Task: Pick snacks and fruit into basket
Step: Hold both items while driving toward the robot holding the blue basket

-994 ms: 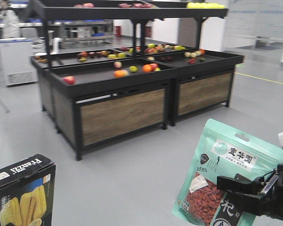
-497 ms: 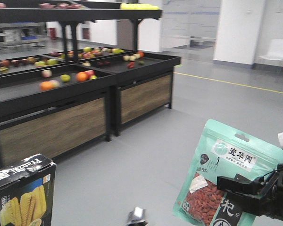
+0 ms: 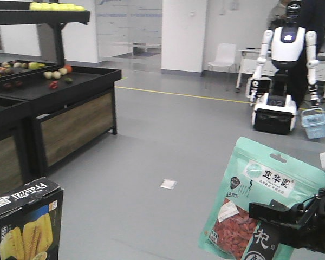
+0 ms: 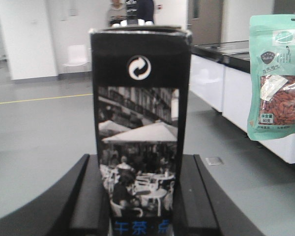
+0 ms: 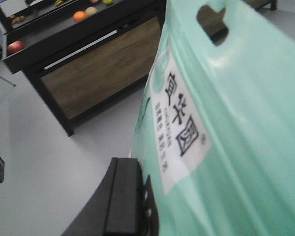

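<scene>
In the front view, the black Franzzi box (image 3: pixel 24 222) stands upright at the bottom left. The left wrist view shows it (image 4: pixel 140 123) clamped between the two black fingers of my left gripper (image 4: pixel 141 161). At the lower right, my right gripper (image 3: pixel 281 214) is shut on the teal goji pouch (image 3: pixel 260 200), which hangs above the floor. The pouch (image 5: pixel 226 123) fills the right wrist view, with one finger (image 5: pixel 125 196) pressed on its side and the other hidden. A light blue basket (image 3: pixel 314 123) hangs far right. Fruit (image 3: pixel 57 74) lies on the black stand.
Black wood-panelled produce stands (image 3: pixel 70 127) occupy the left. A white humanoid robot (image 3: pixel 284 65) on a wheeled base stands at the far right holding the basket, with a person behind it. A white chair (image 3: pixel 223 57) is at the back. A small white square (image 3: pixel 168 184) lies on the grey floor.
The view has swung right: the fruit stands slid off to the left, and the humanoid robot with the basket came into sight. Both grippers keep the same hold.
</scene>
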